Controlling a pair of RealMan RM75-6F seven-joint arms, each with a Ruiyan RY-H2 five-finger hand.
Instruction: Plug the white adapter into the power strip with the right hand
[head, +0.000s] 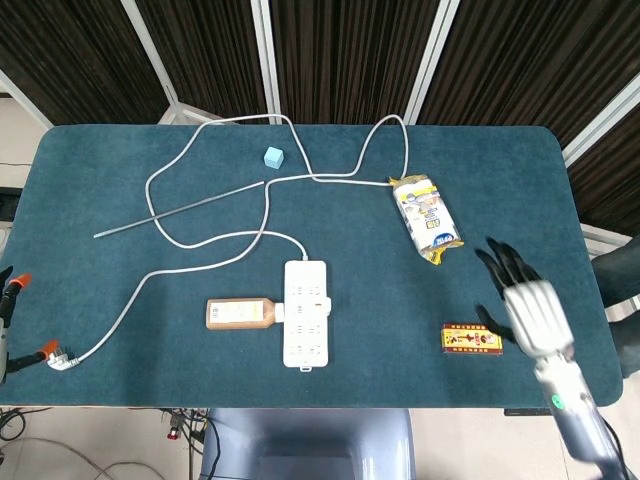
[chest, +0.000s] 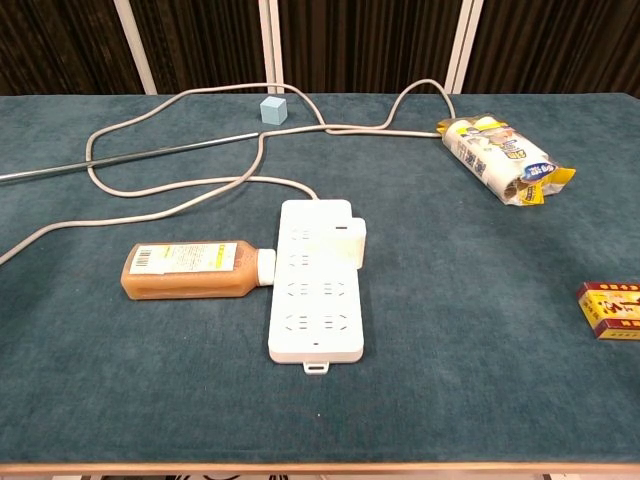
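Note:
The white power strip (head: 305, 327) (chest: 318, 296) lies near the table's front edge, its cord running back across the cloth. The white adapter (chest: 347, 241) (head: 325, 304) sits upright against the strip's right side near the cord end, with nothing holding it. My right hand (head: 527, 303) hovers far to the right of the strip, just past the red box, fingers spread and nothing in it. The chest view does not show it. My left hand appears only at the left edge of the head view.
A brown bottle (head: 240, 313) (chest: 196, 270) lies touching the strip's left side. A red box (head: 472, 339) (chest: 610, 308) sits front right, a snack packet (head: 428, 218) (chest: 503, 158) behind it. A blue cube (head: 273, 157), a thin metal rod (head: 180, 209) and the looping white cable (head: 210, 243) occupy the back left.

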